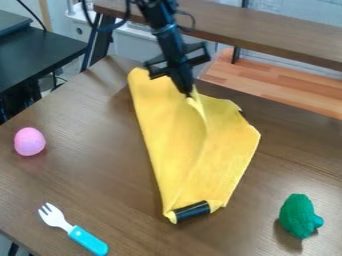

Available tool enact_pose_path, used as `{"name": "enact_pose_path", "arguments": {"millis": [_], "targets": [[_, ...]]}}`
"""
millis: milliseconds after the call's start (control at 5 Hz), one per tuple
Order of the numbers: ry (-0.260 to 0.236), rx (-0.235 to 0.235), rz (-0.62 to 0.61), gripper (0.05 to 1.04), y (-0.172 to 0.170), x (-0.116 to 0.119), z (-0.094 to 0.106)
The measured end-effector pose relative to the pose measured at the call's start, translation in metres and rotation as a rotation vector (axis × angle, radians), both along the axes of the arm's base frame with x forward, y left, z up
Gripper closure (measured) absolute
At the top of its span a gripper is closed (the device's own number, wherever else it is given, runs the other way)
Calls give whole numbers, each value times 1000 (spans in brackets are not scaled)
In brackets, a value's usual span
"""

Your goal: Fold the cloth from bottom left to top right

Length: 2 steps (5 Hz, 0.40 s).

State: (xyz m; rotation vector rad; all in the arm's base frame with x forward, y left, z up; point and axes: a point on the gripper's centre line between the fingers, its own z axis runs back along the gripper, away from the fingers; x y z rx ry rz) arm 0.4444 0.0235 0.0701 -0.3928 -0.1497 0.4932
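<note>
Camera view: claw (188, 95) pinching the cloth (167, 135)
It lies mid-frame on the worktop (87, 165), ridged at the pinch; best to draw that ridge low and slowly toward the upper right, letting go only once it settles flat.

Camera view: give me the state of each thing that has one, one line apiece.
Cloth: creased, partly folded, ridge raised at the tool
Tool: shut on the cloth
Fork: lying on the table, tines away from the handle's near end
Pink egg: whole
</note>
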Motion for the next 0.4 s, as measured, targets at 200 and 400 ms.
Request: {"name": "enact_pose_path", "arguments": {"millis": [200,400], "targets": [[-10,5,-15,1033,-25,20,5],[-13,14,-29,1014,-47,36,3]]}}
